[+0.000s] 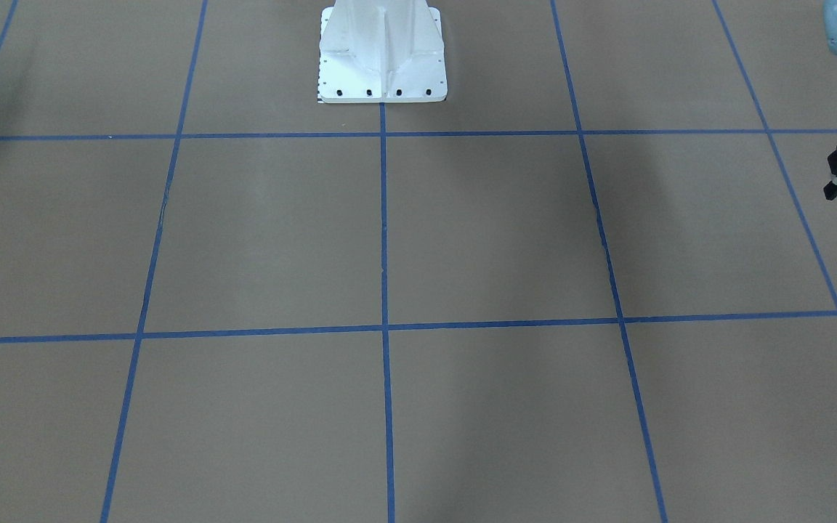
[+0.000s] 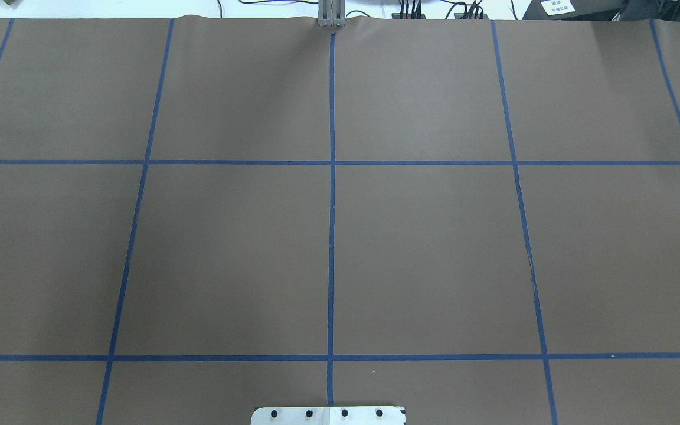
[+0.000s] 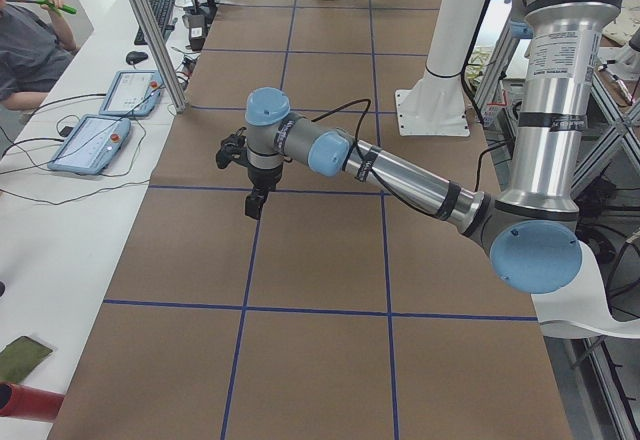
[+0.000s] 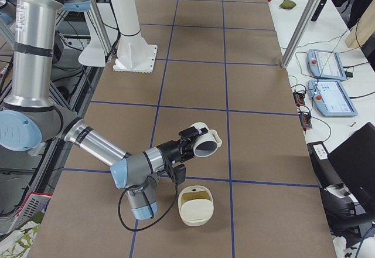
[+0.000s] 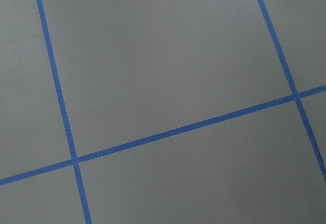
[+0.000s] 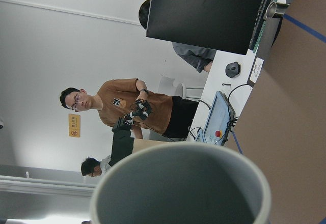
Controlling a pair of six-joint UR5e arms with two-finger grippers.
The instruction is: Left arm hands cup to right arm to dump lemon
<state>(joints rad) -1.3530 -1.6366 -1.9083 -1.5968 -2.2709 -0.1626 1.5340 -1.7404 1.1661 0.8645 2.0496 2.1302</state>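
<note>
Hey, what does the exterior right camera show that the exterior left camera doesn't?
Only exterior right clearly shows the right arm carrying the cup tipped sideways at its end, with a cream bowl on the table close by. Only exterior left shows the left arm up close, the left gripper hanging above the table, nothing visibly held. Both show the brown table with its blue tape grid and the white pedestal.

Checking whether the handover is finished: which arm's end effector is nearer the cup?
Right. The cup sits at the right end effector, tipped, near a cream bowl. The left end effector hangs above the table's other end, well apart.
</note>
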